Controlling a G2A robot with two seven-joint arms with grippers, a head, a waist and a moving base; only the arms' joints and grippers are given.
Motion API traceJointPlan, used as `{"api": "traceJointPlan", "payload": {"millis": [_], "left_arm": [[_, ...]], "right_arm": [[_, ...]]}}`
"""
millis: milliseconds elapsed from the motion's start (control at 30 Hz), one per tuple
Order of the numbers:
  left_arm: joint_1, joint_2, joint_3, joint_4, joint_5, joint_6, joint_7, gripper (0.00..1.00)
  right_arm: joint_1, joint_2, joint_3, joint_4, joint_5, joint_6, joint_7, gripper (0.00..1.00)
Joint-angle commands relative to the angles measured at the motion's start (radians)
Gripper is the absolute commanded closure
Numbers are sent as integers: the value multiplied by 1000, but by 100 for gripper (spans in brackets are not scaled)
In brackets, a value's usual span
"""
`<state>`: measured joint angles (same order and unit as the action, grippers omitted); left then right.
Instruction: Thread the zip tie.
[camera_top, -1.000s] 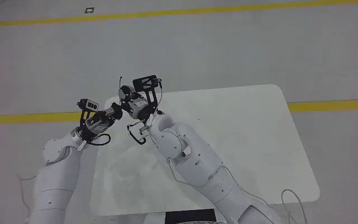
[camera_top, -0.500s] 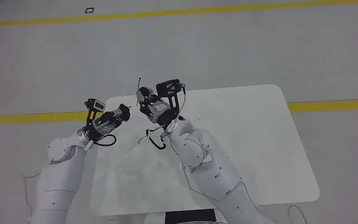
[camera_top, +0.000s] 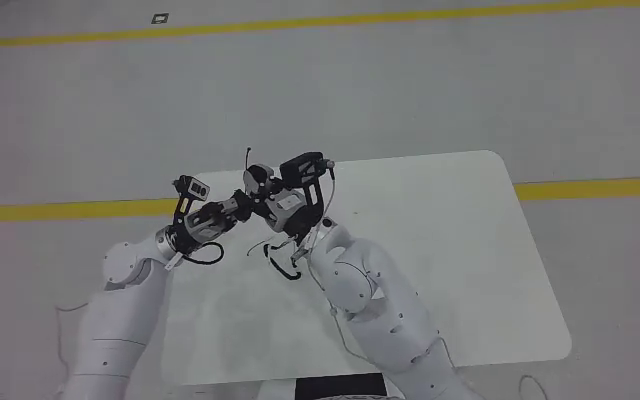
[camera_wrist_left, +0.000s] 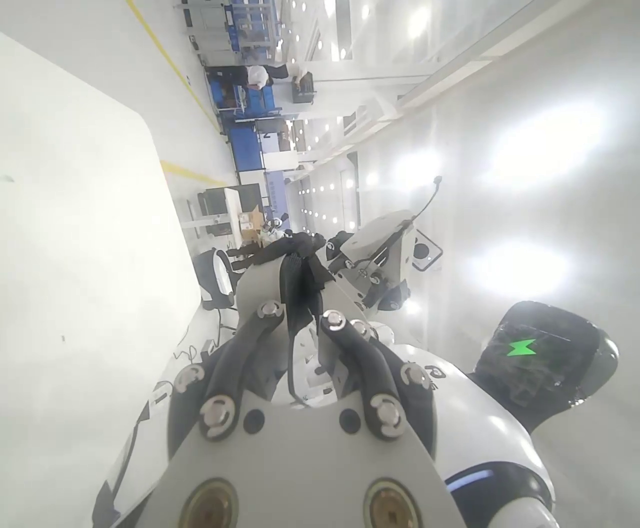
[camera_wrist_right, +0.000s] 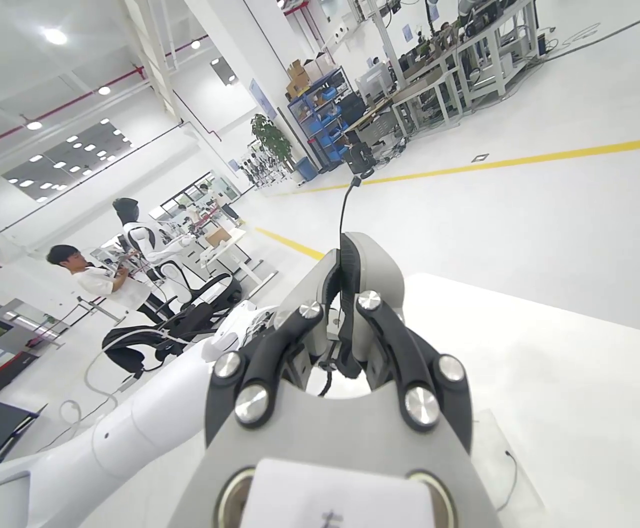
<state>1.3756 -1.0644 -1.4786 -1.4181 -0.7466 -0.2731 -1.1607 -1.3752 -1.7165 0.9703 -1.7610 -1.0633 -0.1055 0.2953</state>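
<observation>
1. The left gripper (camera_top: 238, 205) is held above the far-left corner of the white rounded table (camera_top: 440, 260), jaws pressed together; whether anything is pinched cannot be told.
2. The thin black plastic zip tie (camera_wrist_right: 343, 215) is clamped upright in the right gripper (camera_top: 257, 184), above that same table corner.

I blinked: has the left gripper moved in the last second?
Yes. The left gripper has shifted rightward in the top view, from the left edge of the table inward over it.

White tbl (camera_top: 450, 250), rounded corners.
</observation>
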Motion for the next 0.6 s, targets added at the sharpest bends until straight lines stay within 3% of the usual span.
{"api": "traceJointPlan", "payload": {"millis": [0,200,567], "left_arm": [[0,0,0,0,0,0,0,100],[14,0,-1,-17,-8,-1,40,100],[21,8,-26,11,-38,-15,8,100]], "right_arm": [[0,0,0,0,0,0,0,100],[7,3,-8,5,-14,-1,-7,100],[50,7,-38,37,-64,62,-30,100]]}}
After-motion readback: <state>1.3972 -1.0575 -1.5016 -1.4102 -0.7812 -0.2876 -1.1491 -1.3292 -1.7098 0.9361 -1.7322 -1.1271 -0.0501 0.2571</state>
